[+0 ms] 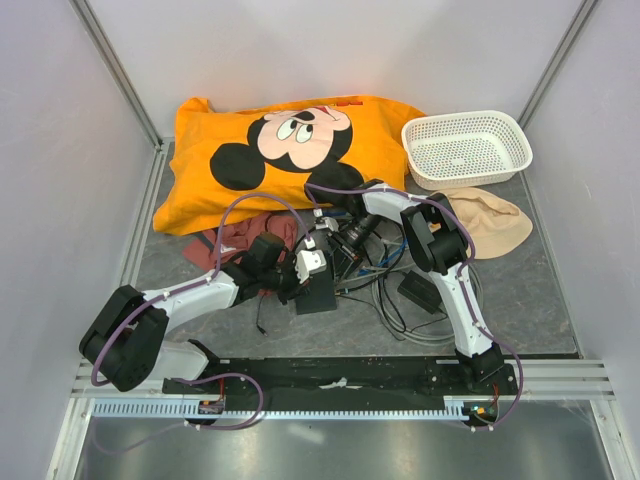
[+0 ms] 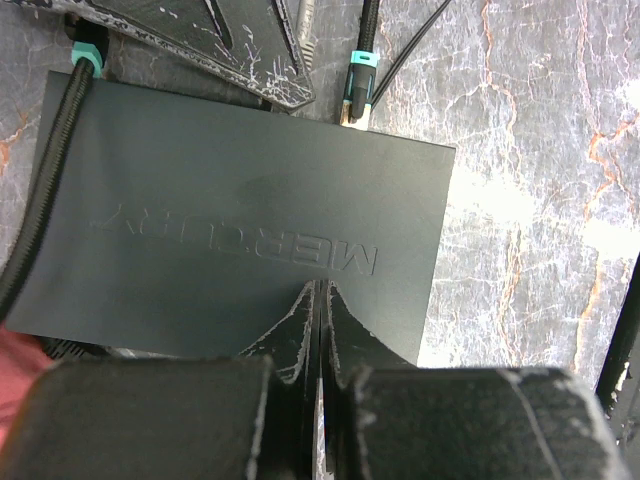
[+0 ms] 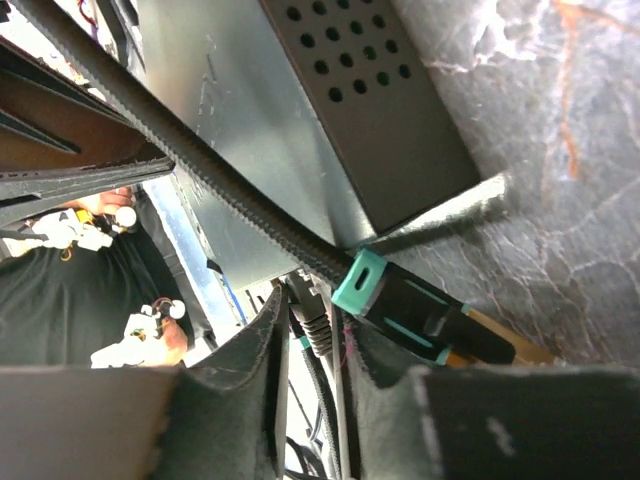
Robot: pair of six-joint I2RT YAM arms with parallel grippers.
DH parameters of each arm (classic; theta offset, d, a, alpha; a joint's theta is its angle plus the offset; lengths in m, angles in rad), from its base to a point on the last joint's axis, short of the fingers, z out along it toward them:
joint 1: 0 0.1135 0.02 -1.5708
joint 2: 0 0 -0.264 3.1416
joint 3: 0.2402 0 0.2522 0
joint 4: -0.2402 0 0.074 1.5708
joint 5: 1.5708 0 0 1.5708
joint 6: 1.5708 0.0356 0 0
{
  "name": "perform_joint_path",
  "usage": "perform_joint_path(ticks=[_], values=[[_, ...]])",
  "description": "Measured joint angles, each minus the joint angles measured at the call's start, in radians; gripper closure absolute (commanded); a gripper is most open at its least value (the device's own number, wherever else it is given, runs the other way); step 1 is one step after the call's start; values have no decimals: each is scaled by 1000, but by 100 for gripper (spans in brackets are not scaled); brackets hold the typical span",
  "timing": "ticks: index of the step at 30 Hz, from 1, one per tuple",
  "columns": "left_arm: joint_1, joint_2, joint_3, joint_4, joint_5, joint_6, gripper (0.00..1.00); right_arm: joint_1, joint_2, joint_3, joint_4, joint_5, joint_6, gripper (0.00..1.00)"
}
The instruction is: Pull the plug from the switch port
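Grasping seems to be the step in hand: the right fingers [image 3: 255, 345] stand narrow around a small grey plug [image 3: 312, 325], which fills the gap between them, so I judge that they hold it, close to the dark grey switch box [image 2: 240, 220]. The switch port itself is hidden behind these fingers, so I cannot tell if the plug sits in it or is out. The left fingers [image 2: 290, 335] are pressed together with nothing between them, their tips at the near edge of the box top, probably to keep it down. The next move calls for a straight pull away from the box, along the line of the socket, while the left arm steadies the box. A black plug with a teal collar [image 3: 410, 310] lies just beside and must not be taken by mistake. The worktop [image 1: 530, 300] is grey and marbled, and it is crowded: an orange printed cloth [image 1: 280, 150], a white basket [image 1: 466, 148], a beige cloth [image 1: 495, 222], loose cables [image 1: 400, 320] and a black adapter brick [image 1: 420, 290]. Pale walls with metal posts close the cell around it.
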Motion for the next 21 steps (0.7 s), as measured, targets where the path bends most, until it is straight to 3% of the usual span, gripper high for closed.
perform_joint_path(ticks=[5,9,21], values=[[0,0,0,1,0,0,99,2,-12,-13,20,16,32,90],[0,0,0,2,0,0,98,9,-22,-13,26,43,43,94],[0,0,0,3,0,0,98,28,-77,-38,59,138,17,97]])
